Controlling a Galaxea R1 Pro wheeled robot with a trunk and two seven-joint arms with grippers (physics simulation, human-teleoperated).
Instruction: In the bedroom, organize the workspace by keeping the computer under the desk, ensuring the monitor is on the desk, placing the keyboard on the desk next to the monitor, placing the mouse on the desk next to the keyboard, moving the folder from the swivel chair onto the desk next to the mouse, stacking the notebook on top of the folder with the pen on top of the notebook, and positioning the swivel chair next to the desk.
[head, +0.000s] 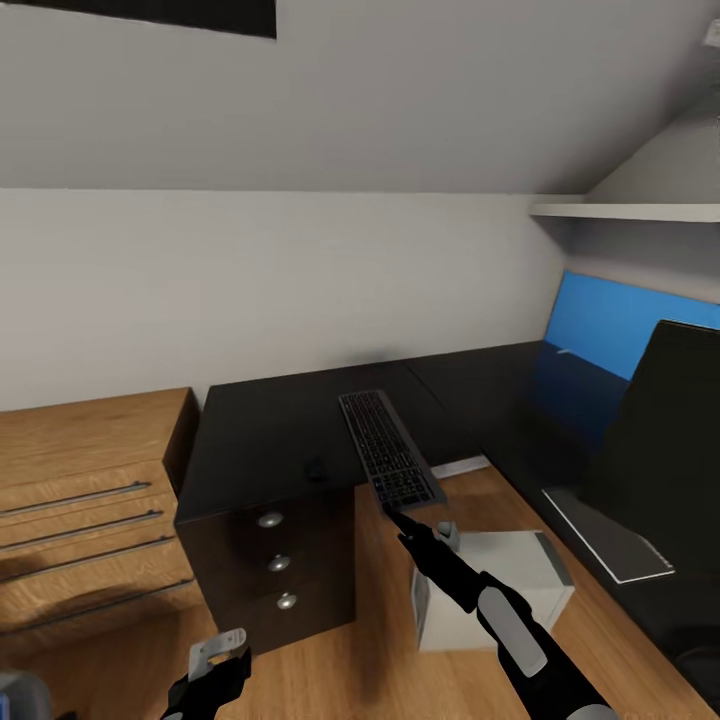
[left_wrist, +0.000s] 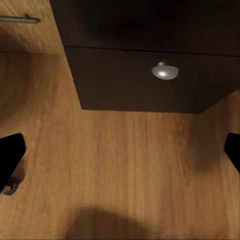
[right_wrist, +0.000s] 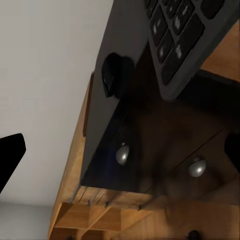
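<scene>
A dark keyboard (head: 389, 458) lies on the black desk (head: 260, 425), its near end sticking out past the desk edge. My right gripper (head: 394, 513) sits just below that overhanging end, open, with nothing between its fingers. In the right wrist view the keyboard (right_wrist: 186, 35) and a small black mouse (right_wrist: 112, 75) rest on the desktop. The mouse (head: 315, 468) lies left of the keyboard. A black monitor (head: 665, 430) stands on the desk's right wing. The white computer (head: 490, 588) stands on the floor beside my right arm. My left gripper (head: 218, 664) hangs open, low over the floor.
Black drawers with round knobs (head: 279, 563) (left_wrist: 164, 71) sit under the desk. A wooden dresser (head: 85, 500) stands to the left. A blue panel (head: 620, 325) leans behind the monitor, and a white shelf (head: 630, 211) hangs above it. The floor is wood (left_wrist: 125, 170).
</scene>
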